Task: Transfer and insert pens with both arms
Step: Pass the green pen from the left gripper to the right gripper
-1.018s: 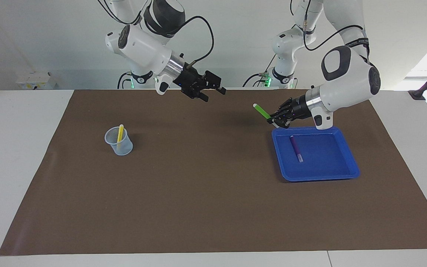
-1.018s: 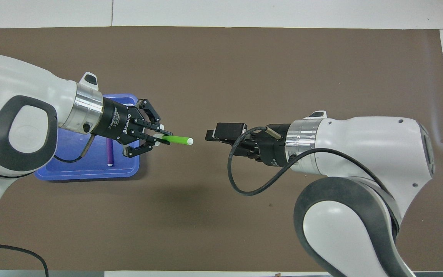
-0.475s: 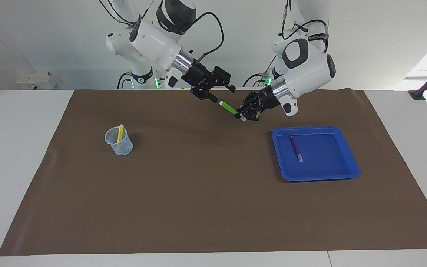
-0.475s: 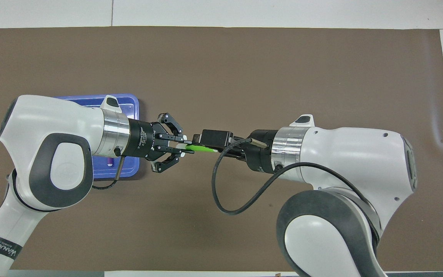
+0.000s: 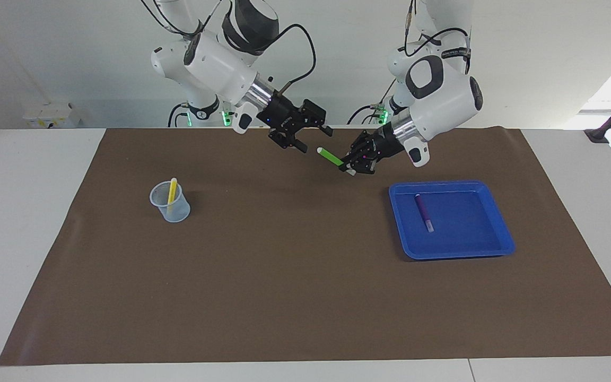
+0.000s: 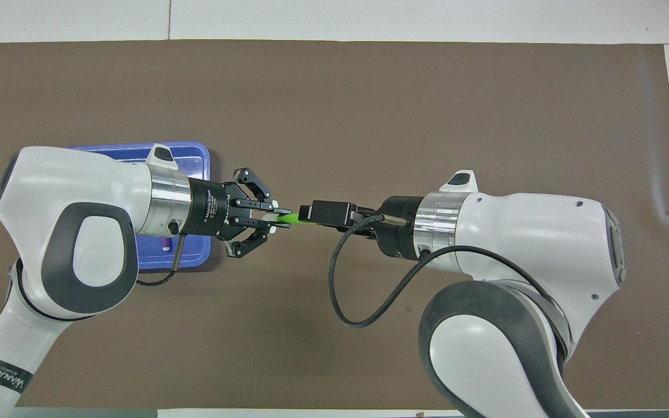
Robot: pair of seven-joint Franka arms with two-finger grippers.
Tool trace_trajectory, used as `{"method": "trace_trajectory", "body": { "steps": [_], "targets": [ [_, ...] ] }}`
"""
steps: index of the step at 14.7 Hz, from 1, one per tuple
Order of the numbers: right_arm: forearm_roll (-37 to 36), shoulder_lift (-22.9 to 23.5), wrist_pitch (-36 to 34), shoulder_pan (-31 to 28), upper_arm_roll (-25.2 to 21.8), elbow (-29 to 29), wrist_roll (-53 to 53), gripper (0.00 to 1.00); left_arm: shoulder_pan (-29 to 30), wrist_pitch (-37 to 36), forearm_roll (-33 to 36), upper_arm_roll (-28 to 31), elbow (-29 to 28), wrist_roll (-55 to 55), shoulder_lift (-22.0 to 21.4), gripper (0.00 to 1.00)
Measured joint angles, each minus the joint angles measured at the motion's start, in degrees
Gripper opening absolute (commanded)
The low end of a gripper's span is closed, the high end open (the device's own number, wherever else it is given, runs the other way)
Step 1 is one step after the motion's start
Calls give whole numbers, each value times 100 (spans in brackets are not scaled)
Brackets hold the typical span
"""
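My left gripper [image 5: 352, 165] is shut on one end of the green pen [image 5: 330, 155], up in the air over the middle of the brown mat [image 5: 295, 276]. The pen's pale end points at my right gripper [image 5: 314, 139], which stands open right at that end. From above, the right gripper [image 6: 310, 212] covers the pale end of the green pen [image 6: 289, 218], held by the left gripper [image 6: 276, 216]. The purple pen [image 5: 424, 212] lies in the blue tray [image 5: 464, 223]. The yellow pen [image 5: 172, 192] stands in a clear cup [image 5: 171, 207].
The blue tray [image 6: 192, 158] sits toward the left arm's end of the mat, partly under that arm. The cup stands toward the right arm's end. The white bases of the two arms, with green lights [image 5: 384, 112], stand at the robots' edge of the table.
The left gripper carried the green pen from over the tray's edge to over the mat's middle. The right gripper came to meet it and has since drawn back a little.
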Motion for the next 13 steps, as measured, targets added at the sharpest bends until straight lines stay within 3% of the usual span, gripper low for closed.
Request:
{"method": "trace_trajectory", "body": {
  "steps": [3, 5, 7, 8, 13],
  "targets": [
    [0, 59, 6, 3, 4, -13, -11, 76, -11, 87, -22, -7, 0, -63, 0, 0],
    [0, 77, 25, 0, 2, -14, -11, 68, -46, 138, -24, -10, 0, -80, 0, 0],
    [0, 100, 161, 5, 4, -14, -6, 51, -70, 166, -25, -11, 0, -96, -1, 0],
    [0, 111, 214, 11, 5, -14, 4, 49, -70, 171, -25, -10, 0, -98, 0, 0],
    [11, 119, 228, 14, 7, -14, 31, 45, -70, 190, -70, -11, 0, -106, -1, 0]
  ]
}}
